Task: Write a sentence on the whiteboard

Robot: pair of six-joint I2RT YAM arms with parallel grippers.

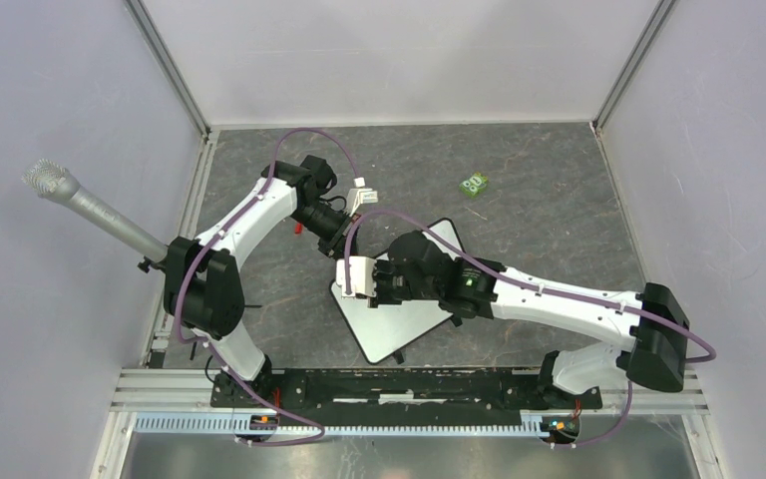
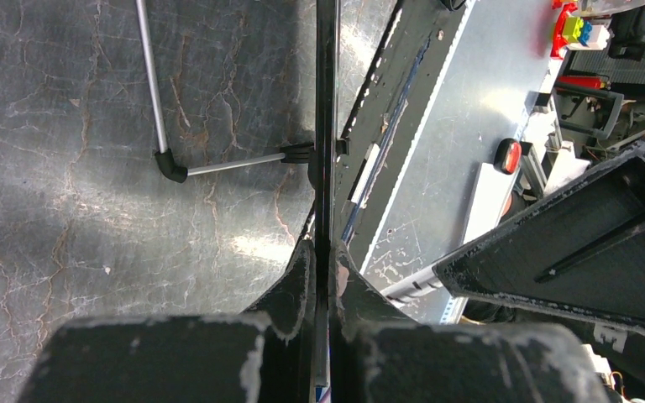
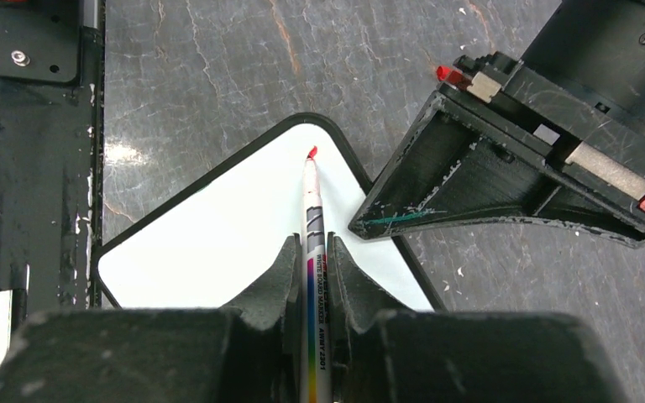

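The whiteboard [image 1: 404, 324] lies tilted like a diamond in front of the arms. My left gripper [image 1: 342, 244] is shut on its far left rim. In the left wrist view the board shows edge-on as a thin dark line [image 2: 326, 126] between the closed jaws of the left gripper [image 2: 326, 252]. My right gripper [image 3: 311, 243] is shut on a white marker pen [image 3: 312, 210], whose red tip sits close to the board's left corner. The board's face [image 3: 218, 243] is blank where it shows, with no red sentence in view. The left gripper's black finger [image 3: 470, 185] overlaps the board's edge beside the tip.
A small green block [image 1: 475, 184] lies at the back right of the dark mat. A grey microphone [image 1: 80, 200] juts in from the left wall. A metal rail [image 1: 409, 384] runs along the near edge. A thin metal rod with a black elbow [image 2: 168, 164] stands beside the board.
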